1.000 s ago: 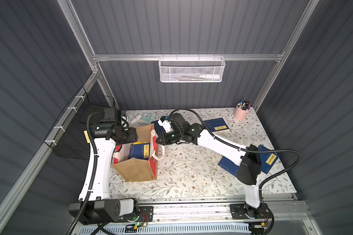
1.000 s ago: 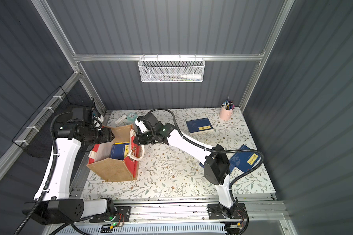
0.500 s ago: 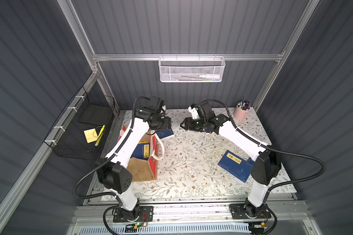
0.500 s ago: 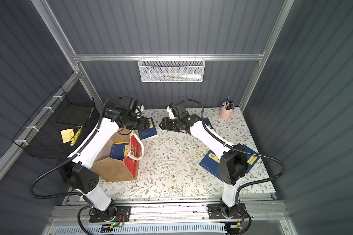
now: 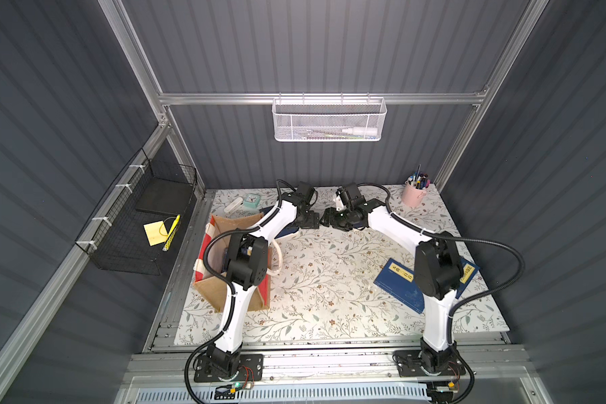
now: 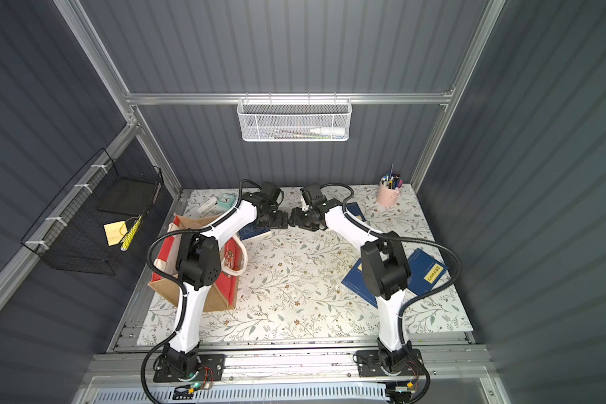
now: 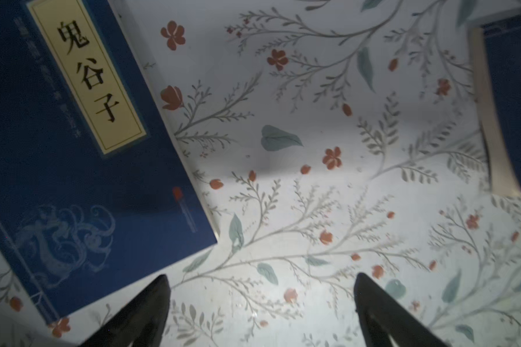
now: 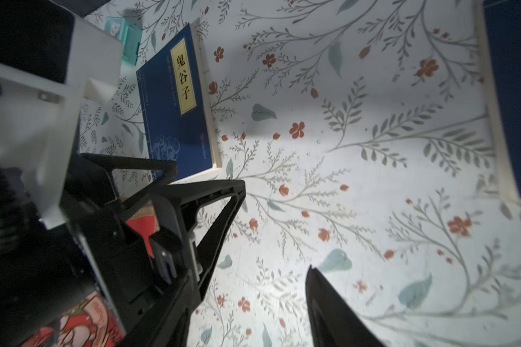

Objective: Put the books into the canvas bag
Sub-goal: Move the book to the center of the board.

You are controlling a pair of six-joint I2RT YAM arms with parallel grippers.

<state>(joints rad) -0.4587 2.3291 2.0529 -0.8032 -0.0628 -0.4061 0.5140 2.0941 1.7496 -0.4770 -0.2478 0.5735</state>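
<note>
Left hand (image 5: pixel 312 222) and right hand (image 5: pixel 326 221) hover open, tips nearly touching.

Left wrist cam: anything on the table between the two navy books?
No: only bare floral tabletop between the labelled navy book and the second navy book, seen in both wrist views.

Canvas bag (image 5: pixel 207 292) coarse-woven; book (image 7: pixel 88 186) smooth (paper).

Book (image 7: pixel 82 168): navy cover, pale yellow title label, black characters, faint swirl motif.
Table cover (image 7: pixel 343 195): white, grey-green sprigs, red-orange flowers.
Canvas bag (image 5: pixel 210 293): tan, red side panel.
Pen cup (image 5: pixel 413 196): pink.
</note>
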